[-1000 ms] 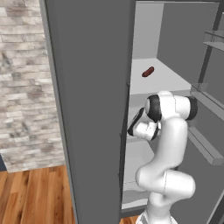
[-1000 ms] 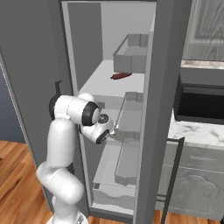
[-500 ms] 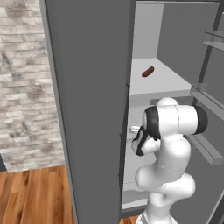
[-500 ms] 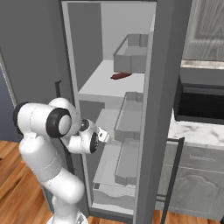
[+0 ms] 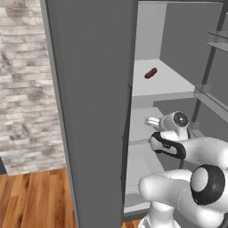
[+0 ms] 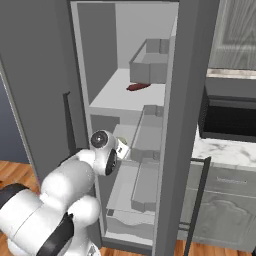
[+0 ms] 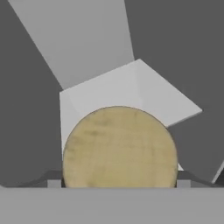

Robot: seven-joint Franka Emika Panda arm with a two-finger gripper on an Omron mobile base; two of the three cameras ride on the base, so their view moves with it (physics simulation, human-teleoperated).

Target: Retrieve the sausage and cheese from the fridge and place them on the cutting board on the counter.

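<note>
A round pale yellow-tan cheese (image 7: 119,146) sits between my two finger tips in the hand view, and my gripper (image 7: 118,181) is shut on it. The hand (image 5: 153,121) reaches in over the fridge's middle shelf, and in the right base view the gripper (image 6: 121,148) is at that same level. The dark red-brown sausage (image 5: 150,73) lies alone on the light grey upper shelf, above and behind the hand, and shows again as the sausage (image 6: 137,87). The fridge (image 5: 89,111) stands with its door open. The cutting board is out of view.
A grey rack hangs on the fridge door. Door racks (image 5: 213,42) jut in at the right. To the right of the fridge (image 6: 192,100) is the white marble counter (image 6: 225,150) under a dark microwave (image 6: 230,117), with grey drawer fronts below.
The arm has folded down: its elbow dropped and swung low while the hand stayed by the middle shelf. The sausage has not moved.
</note>
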